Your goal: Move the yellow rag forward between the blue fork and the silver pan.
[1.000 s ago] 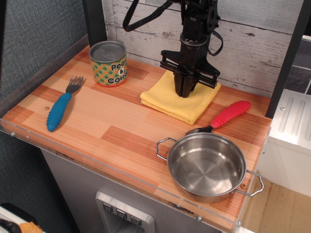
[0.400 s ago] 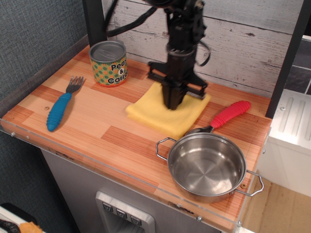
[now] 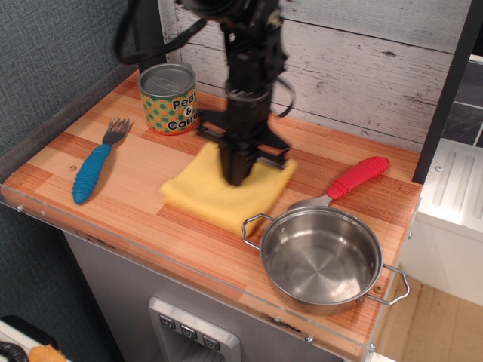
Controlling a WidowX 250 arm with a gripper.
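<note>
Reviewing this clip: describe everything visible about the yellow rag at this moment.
The yellow rag is a soft, plain yellow cloth, apparently folded, roughly square and lying flat on the wooden tabletop with one corner pointing toward the front edge. The black gripper presses down on its rear middle, fingers close together; whether cloth is pinched cannot be told. It sits between the blue fork and the silver pan. Its near right edge lies close to the pan's wire handle; the image does not settle whether they touch.

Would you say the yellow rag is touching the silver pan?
Cannot tell: in the only view, the yellow rag reaches the silver pan handle loop without a plain gap.
</note>
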